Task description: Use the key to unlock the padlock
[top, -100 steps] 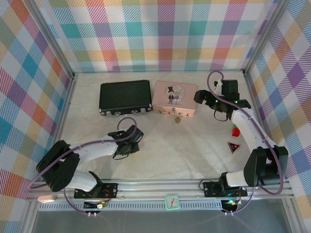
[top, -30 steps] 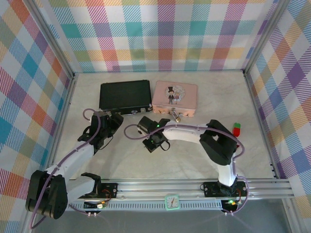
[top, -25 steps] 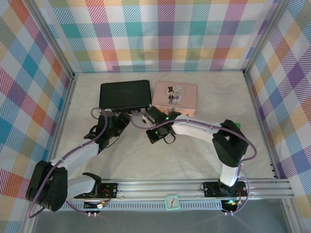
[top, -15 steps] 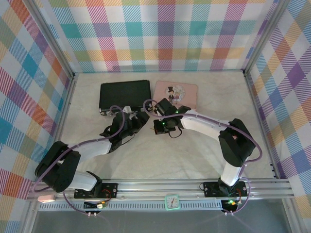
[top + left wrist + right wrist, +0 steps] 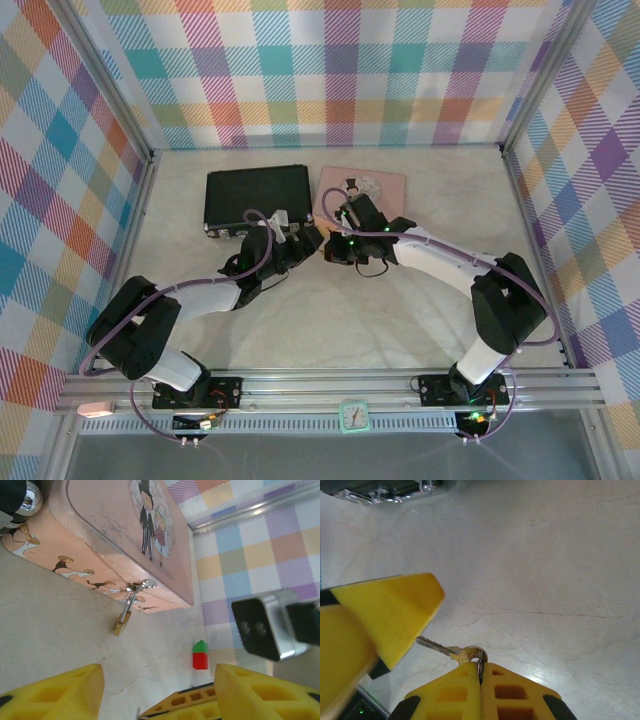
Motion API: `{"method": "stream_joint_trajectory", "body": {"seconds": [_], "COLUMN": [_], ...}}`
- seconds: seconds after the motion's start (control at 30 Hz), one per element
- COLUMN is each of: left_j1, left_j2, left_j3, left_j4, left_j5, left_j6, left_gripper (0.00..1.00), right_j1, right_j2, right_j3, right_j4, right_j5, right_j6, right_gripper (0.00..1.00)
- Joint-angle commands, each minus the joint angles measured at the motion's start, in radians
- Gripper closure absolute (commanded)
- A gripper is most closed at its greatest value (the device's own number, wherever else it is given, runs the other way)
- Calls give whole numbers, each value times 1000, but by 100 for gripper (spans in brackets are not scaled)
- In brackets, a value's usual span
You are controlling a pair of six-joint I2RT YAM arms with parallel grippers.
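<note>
Brass padlock (image 5: 121,622): hangs on the pink tin's (image 5: 100,540) clasp, at eleven o'clock off my left tool (image 5: 157,672), which gapes empty. Key (image 5: 445,650): pinched by its head in my right tool (image 5: 480,669), blade toward ten o'clock. Done, I judge: key in hand. Left: insertion, turn.

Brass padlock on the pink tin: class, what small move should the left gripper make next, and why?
Probably close the open left gripper to take the key for the small brass padlock dangling from the pink tin; the right gripper pinches the thin metal key.
</note>
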Motion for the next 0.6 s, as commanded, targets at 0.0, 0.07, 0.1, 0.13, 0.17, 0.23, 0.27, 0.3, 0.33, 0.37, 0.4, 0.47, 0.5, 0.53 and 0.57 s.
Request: {"method": "stream_joint_trajectory", "body": {"seconds": [0.0,0.07,0.1,0.13,0.17,0.23,0.27,0.3,0.33,0.37,0.4,0.47,0.5,0.53,0.57], "left_j1": [-20,-26,-27,-28,-28,-29,-29,-29,-29,-29,-28,-27,-26,-26,-26], "left_j2": [-24,-25,-25,-25,-26,-28,-29,-32,-37,-44,-55,-84,-103,-118,-136], "left_j3": [36,37,36,33,32,31,31,31,31,31,35,47,59,72,89], "left_j4": [-35,-37,-37,-36,-34,-31,-32,-33,-39,-49,-68,-121,-154,-186,-218], "left_j5": [1,0,-3,-5,-8,-9,-9,-11,-15,-22,-30,-48,-50,-49,-42], "left_j6": [54,59,59,59,61,63,64,66,70,79,96,146,184,218,266], "left_gripper": [47,58,64,70,77,90,96,100,100,100,100,100,100,100,100], "right_j1": [-8,-9,-11,-11,-11,-12,-13,-13,-15,-16,-18,-29,-40,-52,-70], "right_j2": [-18,-19,-20,-20,-20,-23,-25,-28,-40,-56,-84,-152,-190,-219,-245], "right_j3": [-18,-22,-23,-25,-23,-24,-26,-31,-43,-56,-80,-136,-165,-187,-205], "right_j4": [53,65,71,73,76,77,78,94,115,135,160,211,240,261,284], "right_j5": [-41,-45,-50,-53,-57,-61,-62,-72,-82,-82,-64,-22,-9,-10,-29], "right_j6": [35,41,44,44,45,44,44,39,28,18,0,-36,-51,-66,-89], "right_gripper": [100,100,100,100,100,100,100,100,96,89,80,63,51,42,32]}}
